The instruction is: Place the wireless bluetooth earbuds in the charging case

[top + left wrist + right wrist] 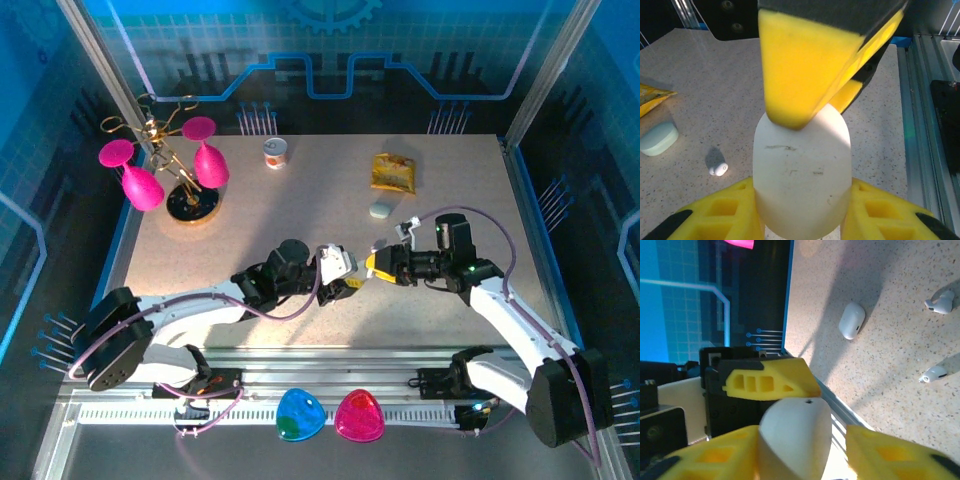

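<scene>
A white pebble-shaped charging case (801, 175) is held shut above the table, with my left gripper (802, 212) closed on its lower sides. My right gripper (802, 435) reaches in from the opposite side and straddles the case's (795, 432) other end. One of its fingers (715, 455) touches the case, and a gap shows at the other. In the top view both grippers, left (350, 280) and right (378, 265), meet near the table's front middle. Small white earbuds (940, 304) (934, 373) lie on the table, as does another earbud (718, 169).
A pale-green case (381, 209) and a yellow packet (393, 172) lie behind the grippers. A second white case (852, 320) rests on the table. A stand with pink glasses (165, 165) is at the back left, and a can (276, 153) at the back middle.
</scene>
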